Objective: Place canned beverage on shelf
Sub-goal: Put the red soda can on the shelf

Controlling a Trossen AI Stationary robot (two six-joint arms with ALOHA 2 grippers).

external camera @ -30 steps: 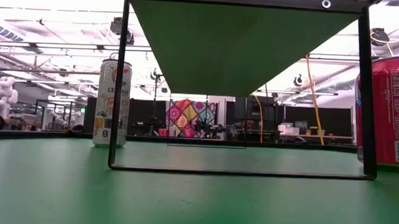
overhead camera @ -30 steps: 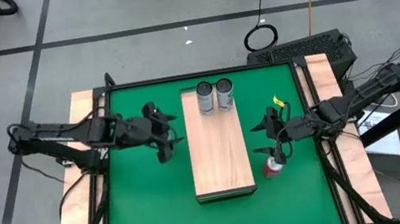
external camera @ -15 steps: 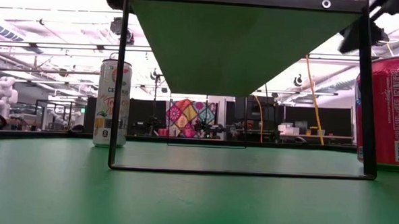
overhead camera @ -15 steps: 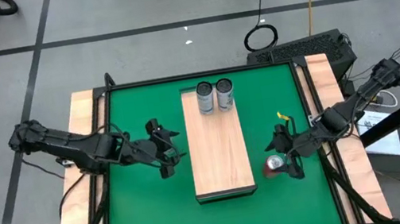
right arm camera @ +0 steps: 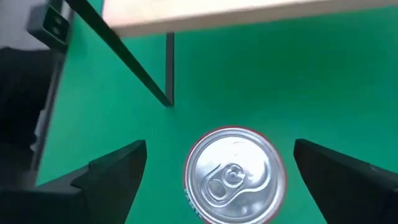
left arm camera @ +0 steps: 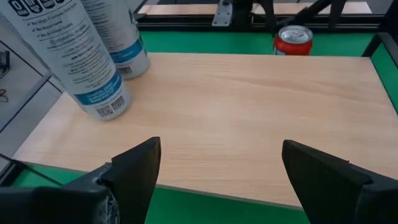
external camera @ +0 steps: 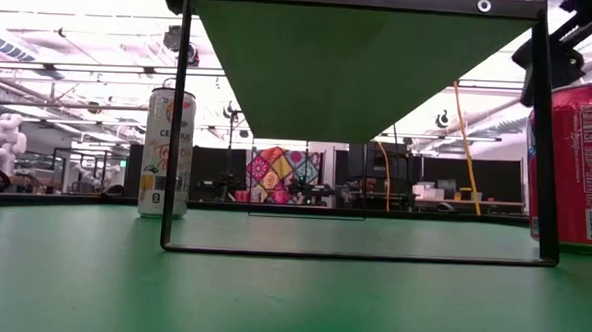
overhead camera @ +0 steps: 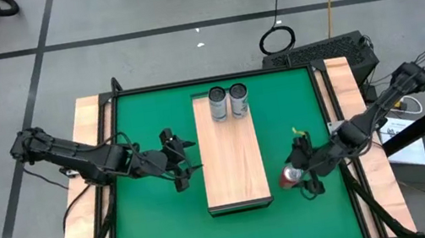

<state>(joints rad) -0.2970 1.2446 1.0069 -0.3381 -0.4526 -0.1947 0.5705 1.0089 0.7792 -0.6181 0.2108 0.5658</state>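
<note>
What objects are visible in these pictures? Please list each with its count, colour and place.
shelf: one, light wood, middle of the green table.
tall cans: two, white and blue, side by side at the shelf's far end.
red can: one, red with silver top, upright on the table beside the shelf's right near corner.
left tool: one, dark, open, left of the shelf, facing it.
right tool: one, dark, open, above the red can, not gripping it.
</note>
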